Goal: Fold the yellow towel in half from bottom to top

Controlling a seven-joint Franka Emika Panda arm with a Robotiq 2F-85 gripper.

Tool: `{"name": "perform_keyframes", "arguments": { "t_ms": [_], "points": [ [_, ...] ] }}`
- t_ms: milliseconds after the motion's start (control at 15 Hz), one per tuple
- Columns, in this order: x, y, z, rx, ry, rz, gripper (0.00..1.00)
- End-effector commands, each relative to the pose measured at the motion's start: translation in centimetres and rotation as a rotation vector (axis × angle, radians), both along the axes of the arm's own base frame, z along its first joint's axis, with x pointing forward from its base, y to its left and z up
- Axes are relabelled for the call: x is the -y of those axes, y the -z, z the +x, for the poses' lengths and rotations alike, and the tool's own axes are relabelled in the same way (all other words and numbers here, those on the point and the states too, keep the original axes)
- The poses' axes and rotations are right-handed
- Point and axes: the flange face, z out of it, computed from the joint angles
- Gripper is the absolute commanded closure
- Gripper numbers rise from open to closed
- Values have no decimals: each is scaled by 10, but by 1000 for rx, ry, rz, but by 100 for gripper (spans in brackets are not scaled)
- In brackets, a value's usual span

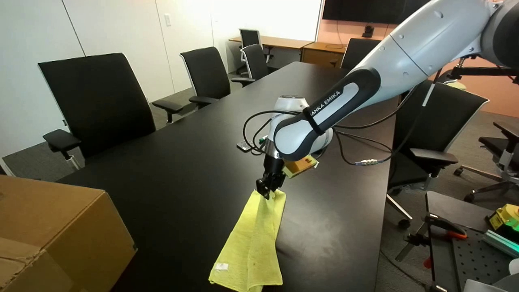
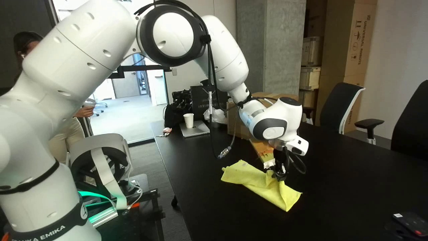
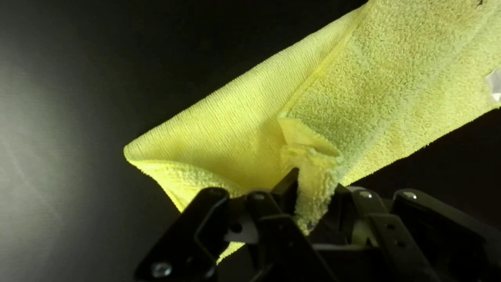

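The yellow towel (image 1: 253,247) lies on the black table, lengthwise and partly folded over itself. It also shows in an exterior view (image 2: 252,179). A white tag (image 1: 221,266) sits near its end by the cardboard box. My gripper (image 1: 267,194) points down at the towel's end away from that tag. In the wrist view, the fingers (image 3: 318,182) close around a bunched strip of the towel (image 3: 235,133), which fills the gap between them. The cloth rises into a small peak at the fingers. A loose corner spreads out left of the fingers in the wrist view.
A brown cardboard box (image 1: 61,227) stands at the table's end, close to the towel. A laptop with a white cup (image 2: 189,120) is near the table edge. A remote (image 2: 413,223) lies on the table (image 1: 182,194). Cables hang from the arm. Chairs line the sides.
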Motion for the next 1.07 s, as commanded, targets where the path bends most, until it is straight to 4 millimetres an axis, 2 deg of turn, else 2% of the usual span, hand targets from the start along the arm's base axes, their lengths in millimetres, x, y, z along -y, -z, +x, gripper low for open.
{"name": "perform_keyframes", "arguments": {
  "t_ms": [0, 333, 600, 667, 1000],
  "points": [
    [-5, 1, 19, -9, 9, -54, 73],
    [-20, -3, 21, 18, -10, -77, 34],
    [-42, -7, 1, -40, -58, -69, 4],
    [-50, -7, -7, -64, -78, -62, 1],
    [-94, -3, -64, -207, -218, -50, 0]
  ]
}}
